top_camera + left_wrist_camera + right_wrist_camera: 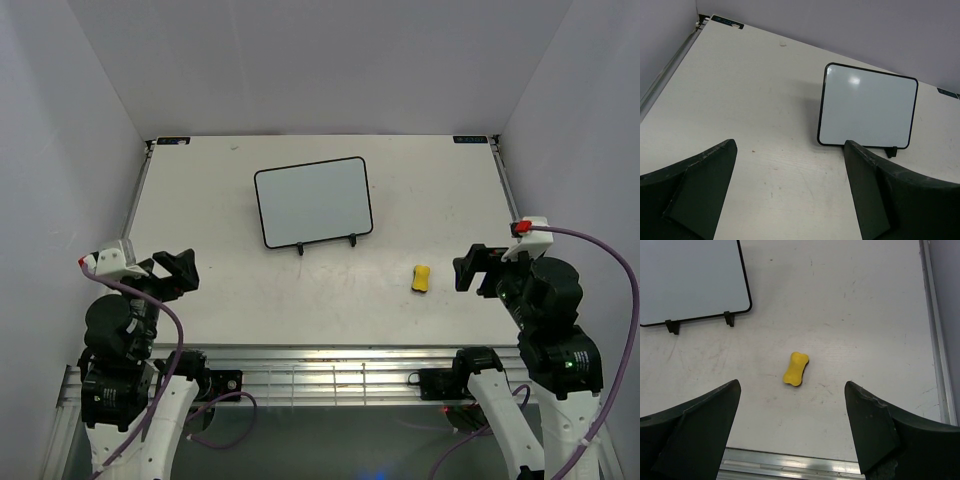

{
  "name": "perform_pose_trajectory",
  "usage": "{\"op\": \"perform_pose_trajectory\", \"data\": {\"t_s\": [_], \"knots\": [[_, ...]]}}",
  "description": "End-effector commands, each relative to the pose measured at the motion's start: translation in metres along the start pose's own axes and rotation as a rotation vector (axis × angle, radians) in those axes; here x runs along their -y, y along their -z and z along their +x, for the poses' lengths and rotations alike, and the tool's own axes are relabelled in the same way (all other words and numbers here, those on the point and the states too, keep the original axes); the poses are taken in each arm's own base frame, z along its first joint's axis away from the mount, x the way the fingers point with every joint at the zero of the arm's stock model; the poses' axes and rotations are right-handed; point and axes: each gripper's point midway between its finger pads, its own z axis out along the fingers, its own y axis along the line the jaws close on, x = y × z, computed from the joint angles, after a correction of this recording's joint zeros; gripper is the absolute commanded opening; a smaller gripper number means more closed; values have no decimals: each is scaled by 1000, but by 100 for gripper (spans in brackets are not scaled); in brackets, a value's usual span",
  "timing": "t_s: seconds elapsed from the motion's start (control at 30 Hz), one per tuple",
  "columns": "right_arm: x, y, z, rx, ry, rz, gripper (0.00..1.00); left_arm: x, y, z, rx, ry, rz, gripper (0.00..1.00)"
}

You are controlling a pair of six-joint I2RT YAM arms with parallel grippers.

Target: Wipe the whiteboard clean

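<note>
The whiteboard (313, 201), white with a thin black frame, stands propped on a black wire stand (325, 243) at the table's middle back; its face looks blank. It also shows in the left wrist view (867, 106) and the right wrist view (690, 280). A yellow bone-shaped sponge (421, 278) lies flat on the table right of the board; it also shows in the right wrist view (796, 369). My left gripper (176, 270) is open and empty at the near left. My right gripper (477, 268) is open and empty, just right of the sponge.
The white table (420, 180) is walled by white panels at the back and both sides. A metal rail (330, 365) runs along the near edge by the arm bases. A metal strip (935, 330) edges the right side.
</note>
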Motion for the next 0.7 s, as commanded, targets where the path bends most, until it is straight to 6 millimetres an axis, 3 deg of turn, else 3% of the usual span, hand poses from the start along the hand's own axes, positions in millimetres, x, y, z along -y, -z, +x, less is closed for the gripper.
{"op": "perform_pose_trajectory", "data": {"t_s": [0.0, 0.43, 0.67], "knots": [[-5, -6, -11, 39, 0, -27, 90, -8, 6, -5, 21, -20, -38, 98], [-9, -18, -12, 46, -13, -46, 90, -9, -3, 0, -9, -25, -49, 98], [-8, -22, -10, 45, -10, -45, 90, 9, -4, -6, 7, -23, 45, 98]]}}
